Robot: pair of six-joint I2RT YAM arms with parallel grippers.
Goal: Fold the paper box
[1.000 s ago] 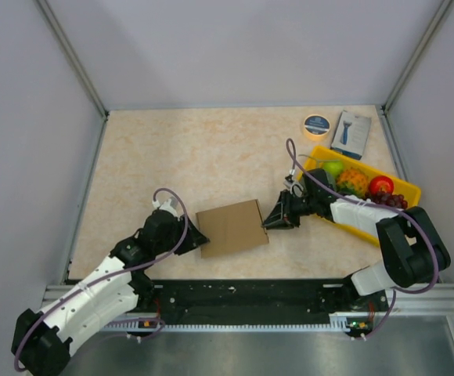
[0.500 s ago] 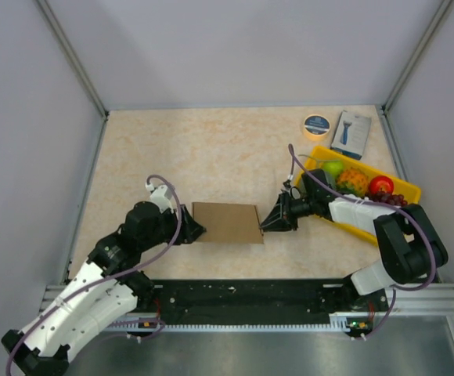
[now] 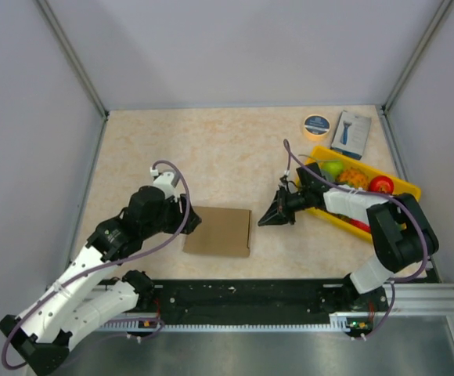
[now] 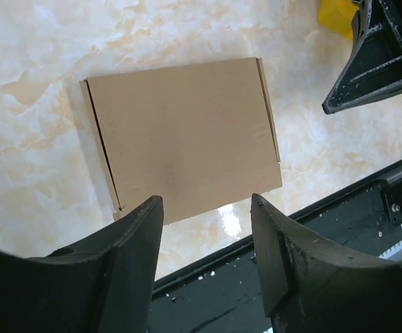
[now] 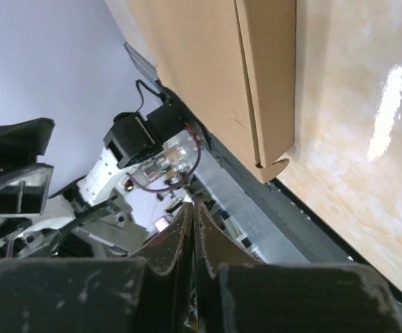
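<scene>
Left wrist view is showing the left gripper (image 4: 204,208) hanging open and empty over one paper box (image 4: 184,135) lying on the counter (image 3: 211,149). The right gripper (image 3: 268,220) is sitting closed nearby, apart from the box. One yellow tray (image 3: 407,188) is holding fruit (image 3: 352,177).

Beige marbled table (image 3: 211,149), flat paper box (image 3: 217,231), yellow tray (image 3: 412,189), tape roll (image 3: 316,125), blue-and-white box (image 3: 351,134)

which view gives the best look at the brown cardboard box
The left wrist view. It looks straight down on the cardboard box, so the whole top face and both side seams show large and clear. The top view shows the box whole but small. The right wrist view catches only one end, tilted and cut off.
</scene>
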